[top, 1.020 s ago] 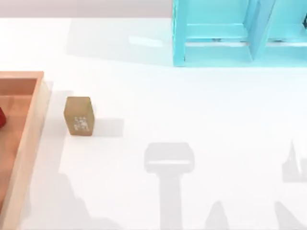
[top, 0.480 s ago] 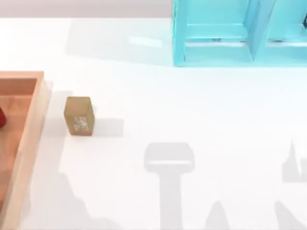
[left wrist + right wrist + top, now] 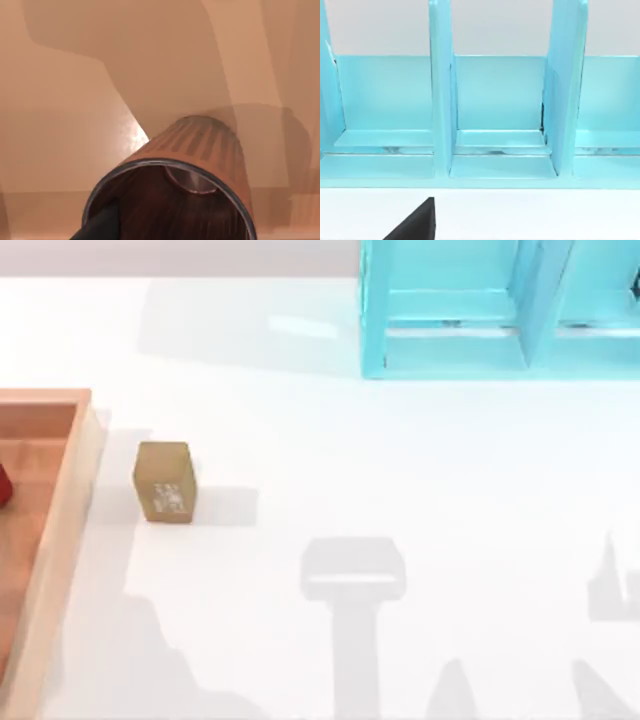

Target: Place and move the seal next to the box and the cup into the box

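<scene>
The seal (image 3: 164,482) stands upright on the white table (image 3: 400,460), just beside the box (image 3: 62,530) wall at the left, not touching it (whitish markings face the camera). A sliver of the cup (image 3: 3,485) shows inside the box at the left edge. From the left wrist, the cup (image 3: 200,160) sits close under that arm on the box floor (image 3: 65,115); can't tell its fingers. The right wrist faces the turquoise shelf (image 3: 495,110); can't tell there either.

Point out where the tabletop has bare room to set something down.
The widest bare patch lies right of the seal, below the turquoise shelf, across to the table's right edge. Another lies above the seal, left of the shelf. It is tight only in the narrow strip between the seal and the box wall.
</scene>
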Controlling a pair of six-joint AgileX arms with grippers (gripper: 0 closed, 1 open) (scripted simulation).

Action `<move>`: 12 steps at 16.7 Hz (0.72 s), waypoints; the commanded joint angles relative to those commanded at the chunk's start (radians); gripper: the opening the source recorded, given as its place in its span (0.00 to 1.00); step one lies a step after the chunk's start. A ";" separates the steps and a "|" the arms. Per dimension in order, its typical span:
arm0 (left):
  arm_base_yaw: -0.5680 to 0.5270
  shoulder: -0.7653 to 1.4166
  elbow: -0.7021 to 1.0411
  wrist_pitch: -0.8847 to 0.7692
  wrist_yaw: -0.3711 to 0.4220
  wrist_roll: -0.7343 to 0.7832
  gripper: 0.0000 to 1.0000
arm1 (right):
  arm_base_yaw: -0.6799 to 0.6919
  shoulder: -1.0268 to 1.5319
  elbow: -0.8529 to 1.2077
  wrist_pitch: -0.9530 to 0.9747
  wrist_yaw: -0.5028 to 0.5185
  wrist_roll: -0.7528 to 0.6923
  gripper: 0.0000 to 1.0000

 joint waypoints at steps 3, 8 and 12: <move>-0.005 -0.008 0.125 -0.029 -0.041 -0.016 1.00 | 0.000 0.000 0.000 0.000 0.000 0.000 1.00; 0.023 -0.036 0.327 -0.266 -0.044 -0.004 1.00 | 0.000 0.000 0.000 0.000 0.000 0.000 1.00; 0.007 -0.056 0.321 -0.407 0.013 0.003 1.00 | 0.000 0.000 0.000 0.000 0.000 0.000 1.00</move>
